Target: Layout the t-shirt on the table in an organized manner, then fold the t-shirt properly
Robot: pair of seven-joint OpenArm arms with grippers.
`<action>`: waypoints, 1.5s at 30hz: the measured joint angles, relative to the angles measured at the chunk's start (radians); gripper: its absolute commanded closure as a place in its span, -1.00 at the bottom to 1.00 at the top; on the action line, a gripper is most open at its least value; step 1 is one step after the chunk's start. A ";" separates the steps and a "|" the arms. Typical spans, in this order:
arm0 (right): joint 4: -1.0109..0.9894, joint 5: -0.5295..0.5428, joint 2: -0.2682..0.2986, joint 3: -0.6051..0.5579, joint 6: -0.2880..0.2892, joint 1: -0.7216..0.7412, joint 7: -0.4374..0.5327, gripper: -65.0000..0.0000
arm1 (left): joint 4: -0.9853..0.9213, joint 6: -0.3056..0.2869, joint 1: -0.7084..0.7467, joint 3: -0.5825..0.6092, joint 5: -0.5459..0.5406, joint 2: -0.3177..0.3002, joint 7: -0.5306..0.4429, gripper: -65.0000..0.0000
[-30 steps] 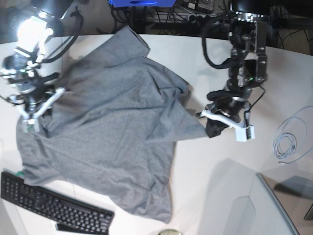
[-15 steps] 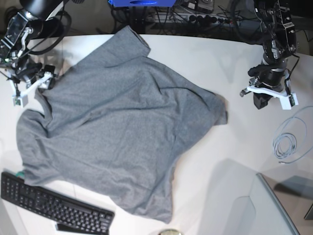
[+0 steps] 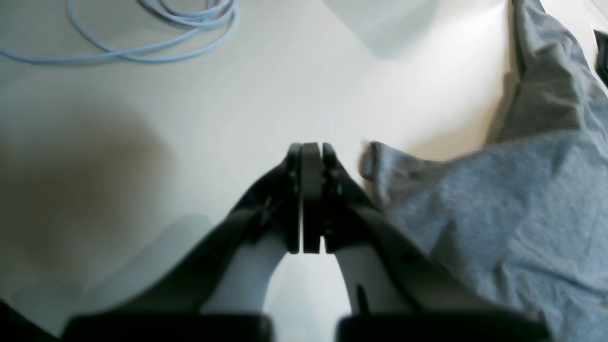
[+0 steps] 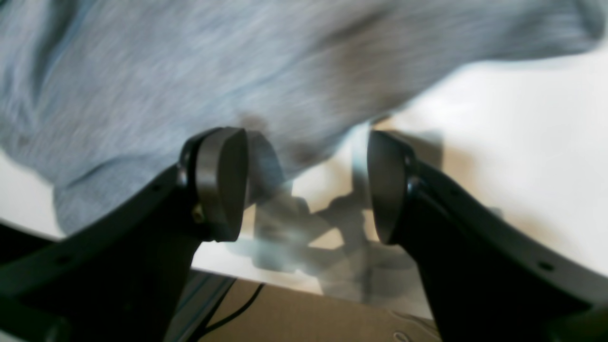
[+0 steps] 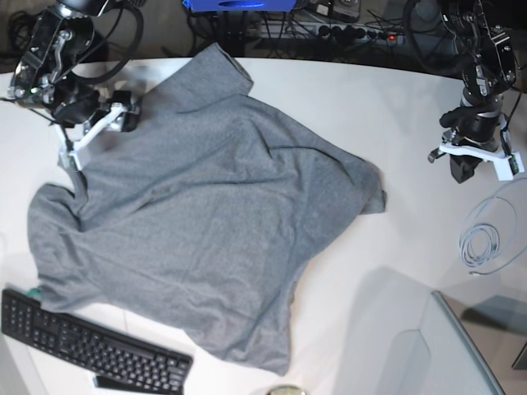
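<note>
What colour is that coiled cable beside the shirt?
Pale blue cable, clearest in the left wrist view.

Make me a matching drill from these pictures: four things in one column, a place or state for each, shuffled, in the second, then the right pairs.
Things:
1. t-shirt
2. left gripper
3. right gripper
4. keyboard

Places or states:
A. jaws open, holding nothing
B. black, at the near edge of the table, by the shirt's hem
C. jaws shut, empty, over bare tabletop
D. grey, spread out with creases

Pairs: 1-D, 2-C, 3-A, 4-B
</note>
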 measured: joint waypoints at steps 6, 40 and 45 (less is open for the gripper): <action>0.022 0.014 0.001 -0.021 0.000 -0.017 -0.008 1.00 | -0.025 0.001 0.003 -0.062 0.001 -0.003 0.005 1.00; -0.682 0.029 0.509 -0.506 -0.141 1.104 0.051 0.98 | -0.564 0.002 -1.070 0.464 0.229 -0.042 0.152 1.00; -0.672 -0.003 0.478 -0.394 -0.156 0.859 0.042 0.98 | -0.523 0.004 -0.827 0.587 0.107 0.019 0.217 1.00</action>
